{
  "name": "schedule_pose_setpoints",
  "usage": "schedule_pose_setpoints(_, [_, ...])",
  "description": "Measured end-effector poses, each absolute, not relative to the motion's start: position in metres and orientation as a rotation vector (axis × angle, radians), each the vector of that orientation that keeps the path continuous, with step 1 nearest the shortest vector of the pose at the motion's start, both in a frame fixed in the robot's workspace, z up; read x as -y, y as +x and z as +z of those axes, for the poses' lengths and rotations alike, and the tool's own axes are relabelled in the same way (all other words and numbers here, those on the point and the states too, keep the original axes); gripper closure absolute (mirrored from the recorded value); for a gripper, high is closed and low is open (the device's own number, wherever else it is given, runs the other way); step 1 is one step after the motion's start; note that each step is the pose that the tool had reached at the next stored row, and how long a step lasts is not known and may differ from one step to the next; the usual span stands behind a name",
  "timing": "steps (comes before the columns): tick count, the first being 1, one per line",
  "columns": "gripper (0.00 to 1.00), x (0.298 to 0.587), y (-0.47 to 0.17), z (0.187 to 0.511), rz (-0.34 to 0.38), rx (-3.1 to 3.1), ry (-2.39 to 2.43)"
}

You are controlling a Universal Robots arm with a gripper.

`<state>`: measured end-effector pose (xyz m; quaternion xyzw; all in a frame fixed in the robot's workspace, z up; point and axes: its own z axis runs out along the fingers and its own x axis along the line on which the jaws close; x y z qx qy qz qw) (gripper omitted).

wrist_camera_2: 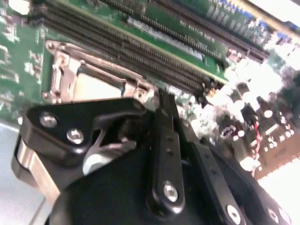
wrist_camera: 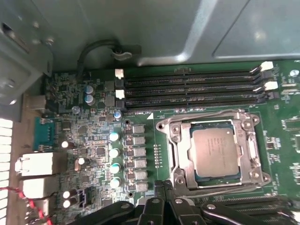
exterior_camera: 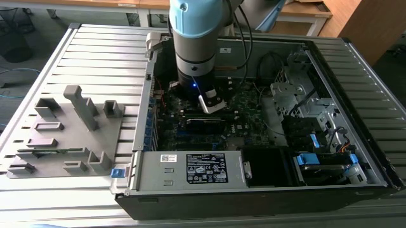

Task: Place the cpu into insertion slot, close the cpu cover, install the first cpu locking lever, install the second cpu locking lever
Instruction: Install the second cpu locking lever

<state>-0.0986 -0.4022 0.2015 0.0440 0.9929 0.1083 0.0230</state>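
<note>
Currently I have the slatted metal counter [exterior_camera: 76,52] carrying an open computer case [exterior_camera: 254,199] and, at the exterior view's left, a grey fixture block [exterior_camera: 63,137]. Inside the case lie the green motherboard [wrist_camera: 84,140], a labelled grey power-supply box [exterior_camera: 190,168] along the near wall, and drive bays with blue tabs [exterior_camera: 307,159] at the exterior view's right. The arm [exterior_camera: 197,42] reaches down into the case over the board.

On the board, the long black memory slots [wrist_camera: 187,89] run just beside the insertion slot [wrist_camera: 255,150]. The cpu [wrist_camera: 216,152] sits flat inside the slot, silver top up. The cpu cover [wrist_camera: 206,123] is down around the chip, which shows through its window. I cannot tell how the thin locking levers stand.

The hand [wrist_camera: 164,206] hangs close to the slot's edge. Its black linkage [wrist_camera_2: 164,154] shows in the second wrist view; the fingers are closed, and nothing is held.
</note>
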Motion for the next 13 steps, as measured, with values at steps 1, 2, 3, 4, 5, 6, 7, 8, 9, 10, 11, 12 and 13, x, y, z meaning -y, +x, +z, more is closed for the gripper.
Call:
schedule_pose_setpoints(1, [0.89,0.402,-0.099,0.205,0.335,-3.075,0.136])
schedule_pose_setpoints(2, [0.89,0.402,-0.099,0.208,0.336,-3.074,0.136])
schedule_pose_setpoints(3, [0.89,0.402,-0.099,0.212,0.335,-3.074,0.136])
schedule_pose_setpoints(4, [0.89,0.402,-0.099,0.216,0.335,-3.074,0.136])
schedule_pose_setpoints(5, [0.89,0.402,-0.099,0.22,0.335,-3.075,0.136])
schedule_pose_setpoints(6, [0.89,0.402,-0.099,0.224,0.335,-3.075,0.136])
schedule_pose_setpoints(7, [0.89,0.402,-0.099,0.228,0.335,-3.074,0.136])
schedule_pose_setpoints(8, [0.89,0.402,-0.099,0.232,0.335,-3.075,0.136])
schedule_pose_setpoints(9, [0.89,0.402,-0.099,0.235,0.335,-3.075,0.136])
schedule_pose_setpoints(10, [0.89,0.402,-0.098,0.237,0.334,-3.075,0.136])
schedule_pose_setpoints(11, [0.89,0.402,-0.098,0.237,0.33,-3.075,0.136])
schedule_pose_setpoints(12, [0.89,0.402,-0.098,0.237,0.319,-3.076,0.136])
schedule_pose_setpoints(13, [0.89,0.402,-0.098,0.237,0.303,-3.077,0.135])
